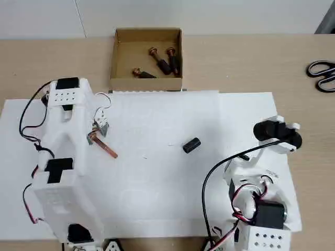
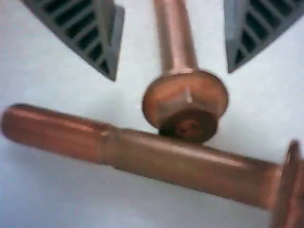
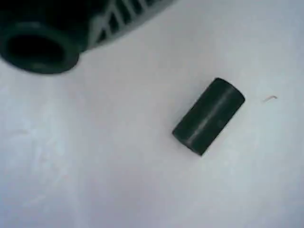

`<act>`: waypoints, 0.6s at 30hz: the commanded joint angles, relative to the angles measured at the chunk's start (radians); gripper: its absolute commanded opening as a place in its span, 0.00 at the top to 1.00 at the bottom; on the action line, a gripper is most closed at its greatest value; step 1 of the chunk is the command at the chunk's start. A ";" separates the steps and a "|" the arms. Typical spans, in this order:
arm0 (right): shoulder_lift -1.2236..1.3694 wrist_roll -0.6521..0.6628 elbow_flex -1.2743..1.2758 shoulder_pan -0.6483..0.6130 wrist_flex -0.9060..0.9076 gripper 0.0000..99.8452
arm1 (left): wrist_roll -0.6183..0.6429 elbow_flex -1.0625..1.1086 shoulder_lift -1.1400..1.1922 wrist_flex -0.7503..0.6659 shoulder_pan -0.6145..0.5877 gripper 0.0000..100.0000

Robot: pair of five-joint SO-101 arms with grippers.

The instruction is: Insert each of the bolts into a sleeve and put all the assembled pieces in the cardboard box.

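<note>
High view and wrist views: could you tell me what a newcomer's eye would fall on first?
Two copper-coloured metal bolts lie together beneath the open left tool, at the white sheet's left side. A short black cylindrical sleeve lies alone mid-sheet; the brown cardboard box behind holds three assembled pieces.

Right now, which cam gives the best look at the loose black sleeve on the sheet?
Right wrist view: the loose sleeve lies close up and whole, apart from the held sleeve. High view shows the loose sleeve small, in the middle of the white sheet. Left wrist view looks at the bolts.
</note>
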 commanded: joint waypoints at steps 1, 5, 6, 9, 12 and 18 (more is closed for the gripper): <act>-0.007 0.008 -0.005 0.007 -0.022 1.00 | -0.002 -0.002 0.037 0.006 0.012 0.87; -0.007 0.008 -0.005 0.007 -0.019 1.00 | -0.002 -0.005 0.092 0.015 0.012 0.97; -0.007 0.008 -0.005 0.007 -0.019 1.00 | -0.002 -0.007 0.095 0.015 0.012 0.99; -0.007 0.008 -0.005 0.007 -0.019 1.00 | -0.002 -0.008 0.095 0.011 0.012 1.00; -0.007 0.008 -0.005 0.007 -0.019 1.00 | -0.002 -0.008 0.095 0.014 0.012 1.00; -0.007 0.008 -0.005 0.007 -0.022 1.00 | 0.000 -0.016 0.094 0.015 0.021 1.00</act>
